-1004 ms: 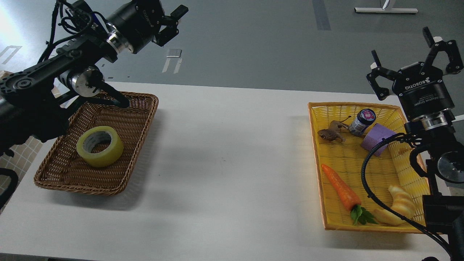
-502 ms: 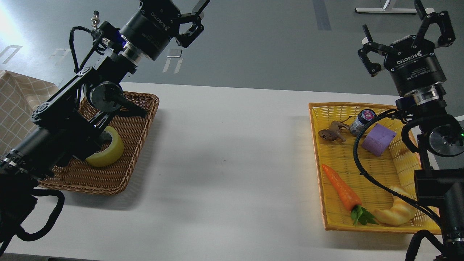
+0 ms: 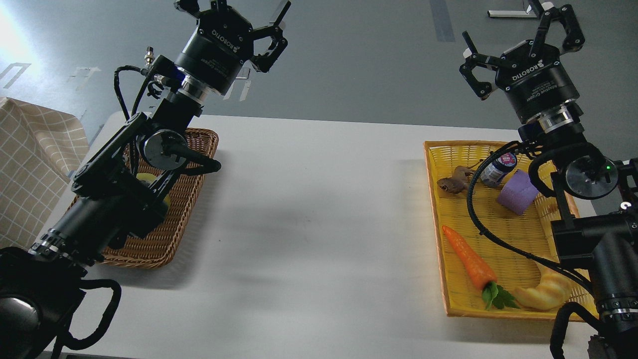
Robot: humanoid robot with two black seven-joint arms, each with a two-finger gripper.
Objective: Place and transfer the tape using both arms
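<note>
The yellow tape [image 3: 143,176] lies in the brown wicker basket [image 3: 192,194] at the table's left. My left arm covers nearly all of it, and only a sliver shows. My left gripper [image 3: 238,24] is raised high beyond the basket's far edge. Its fingers are spread open and hold nothing. My right gripper [image 3: 522,44] is raised above the far end of the yellow basket [image 3: 432,199] on the right. Its fingers are spread open and hold nothing. Both grippers are far from the tape.
The yellow basket holds a carrot [image 3: 468,262], a croissant [image 3: 546,291], a purple block [image 3: 517,197], a brown toy animal with a long tail and a small jar [image 3: 497,168]. A checked cloth [image 3: 30,164] hangs at the far left. White table [image 3: 319,224] lies between the baskets.
Both arms have swung upward and inward. The left arm now covers the tape, which was in full view a second ago. Both grippers stay open.
</note>
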